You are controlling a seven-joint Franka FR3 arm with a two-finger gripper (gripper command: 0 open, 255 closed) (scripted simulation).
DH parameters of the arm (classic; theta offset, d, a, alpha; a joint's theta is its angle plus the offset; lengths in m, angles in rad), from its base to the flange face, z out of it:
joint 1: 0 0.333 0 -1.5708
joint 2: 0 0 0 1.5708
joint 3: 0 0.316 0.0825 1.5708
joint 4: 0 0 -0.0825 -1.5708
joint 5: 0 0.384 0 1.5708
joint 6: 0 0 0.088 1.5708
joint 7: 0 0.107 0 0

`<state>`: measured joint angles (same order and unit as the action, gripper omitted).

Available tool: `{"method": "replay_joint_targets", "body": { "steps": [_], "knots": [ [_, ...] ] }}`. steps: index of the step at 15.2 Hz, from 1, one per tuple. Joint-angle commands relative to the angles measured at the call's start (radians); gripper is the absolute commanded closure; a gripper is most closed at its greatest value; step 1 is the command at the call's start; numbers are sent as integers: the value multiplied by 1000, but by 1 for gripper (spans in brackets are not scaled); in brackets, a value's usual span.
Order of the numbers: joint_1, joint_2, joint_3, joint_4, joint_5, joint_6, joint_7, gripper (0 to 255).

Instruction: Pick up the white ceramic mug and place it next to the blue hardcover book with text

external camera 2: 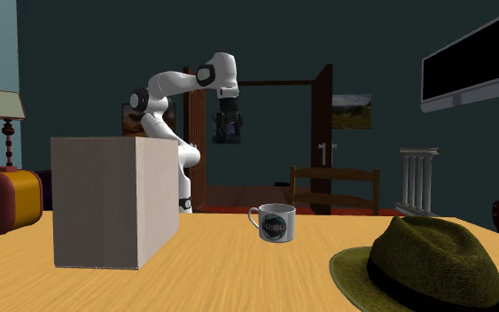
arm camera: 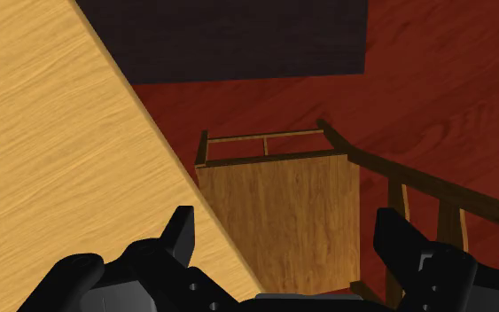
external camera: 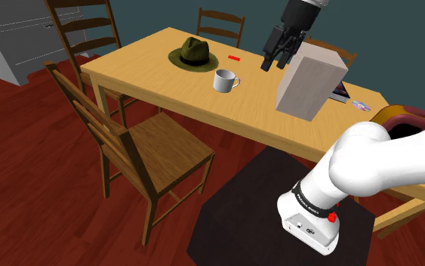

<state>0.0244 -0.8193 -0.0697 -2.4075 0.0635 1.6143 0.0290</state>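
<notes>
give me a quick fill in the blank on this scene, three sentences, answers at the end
1. The end effector hangs in the air, clear of the mug, ____ and holding nothing.
2. The mug stands ____ on the table.
3. In the shoulder view, the hat lies to the mug's ____.
Missing words: open; upright; left.

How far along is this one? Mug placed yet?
Done: nothing; the mug stands on the table, apart from the gripper. In hand: the gripper hangs open and empty, high beside the box. Left: grasp the mug, carry it to the book that peeks out behind the box, set it down.
</notes>
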Motion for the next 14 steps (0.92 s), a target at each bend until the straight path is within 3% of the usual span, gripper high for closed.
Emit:
{"method": "replay_joint_targets", "body": {
  "steps": [1,14],
  "knots": [
    [0,0,0,0,0,0,0,0],
    [-34,430,-67,84,-69,352,-70,0]
  ]
}}
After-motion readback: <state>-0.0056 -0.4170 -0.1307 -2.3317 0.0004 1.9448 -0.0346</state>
